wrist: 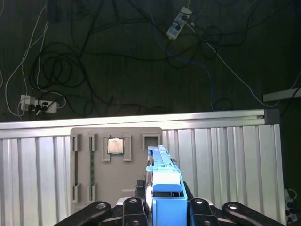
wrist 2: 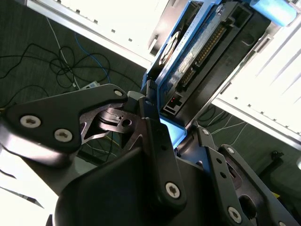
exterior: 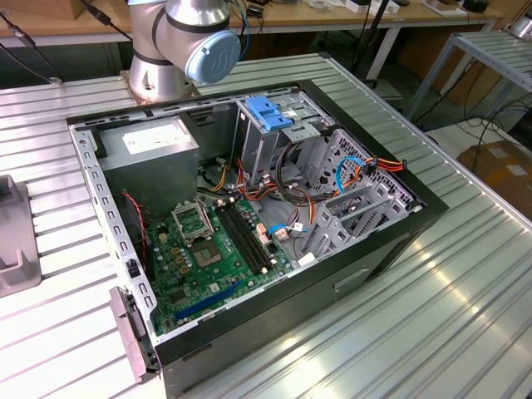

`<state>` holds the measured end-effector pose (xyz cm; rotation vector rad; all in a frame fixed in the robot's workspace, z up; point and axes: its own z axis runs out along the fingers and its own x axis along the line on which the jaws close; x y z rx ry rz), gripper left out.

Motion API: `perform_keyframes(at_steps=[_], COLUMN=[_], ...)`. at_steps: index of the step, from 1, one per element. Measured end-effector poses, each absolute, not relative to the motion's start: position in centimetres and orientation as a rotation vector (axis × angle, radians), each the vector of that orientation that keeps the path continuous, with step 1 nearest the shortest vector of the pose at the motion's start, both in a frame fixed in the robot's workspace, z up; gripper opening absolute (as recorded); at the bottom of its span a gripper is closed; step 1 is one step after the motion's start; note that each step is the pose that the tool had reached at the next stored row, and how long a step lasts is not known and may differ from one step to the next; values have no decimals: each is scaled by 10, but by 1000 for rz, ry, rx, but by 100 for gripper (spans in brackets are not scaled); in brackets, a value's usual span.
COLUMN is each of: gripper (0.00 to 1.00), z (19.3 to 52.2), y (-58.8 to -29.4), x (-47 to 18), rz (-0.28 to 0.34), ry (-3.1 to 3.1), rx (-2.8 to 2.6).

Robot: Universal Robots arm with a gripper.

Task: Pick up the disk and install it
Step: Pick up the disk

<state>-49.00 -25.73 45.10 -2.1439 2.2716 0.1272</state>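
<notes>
Gripper (wrist: 164, 205) is clamped on the flat grey-metal hard disk with bright blue plastic side rails (wrist: 164, 175); I see it held edge-on between the black fingers in both wrist views. In the first wrist view the ribbed aluminium surface (wrist: 225, 155) beyond it carries a flat grey fixture plate (wrist: 134, 181) with a square silver processor chip (wrist: 115, 145). In the exterior view, the open black tower computer case (exterior: 274, 328) lies centre frame and the silver arm base (exterior: 179, 50) sits at upper left.
</notes>
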Motion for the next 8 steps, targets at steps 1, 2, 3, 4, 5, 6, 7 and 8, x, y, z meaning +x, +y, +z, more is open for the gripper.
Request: perform_keyframes(at_steps=[1, 2, 3, 4, 5, 6, 7, 8], gripper=[37, 37, 37, 37, 37, 37, 37, 37], z=[451, 452, 452, 452, 453, 453, 453, 453], y=[-257, -257, -257, -257, -257, -257, -257, -257], x=[-490, -490, -490, -490, -490, -490, -490, -490], rz=[127, 127, 127, 127, 127, 127, 127, 127], ry=[2272, 2272, 2272, 2272, 2272, 2272, 2272, 2272], rx=[-2144, -2144, -2144, -2144, -2144, -2144, -2144, -2144])
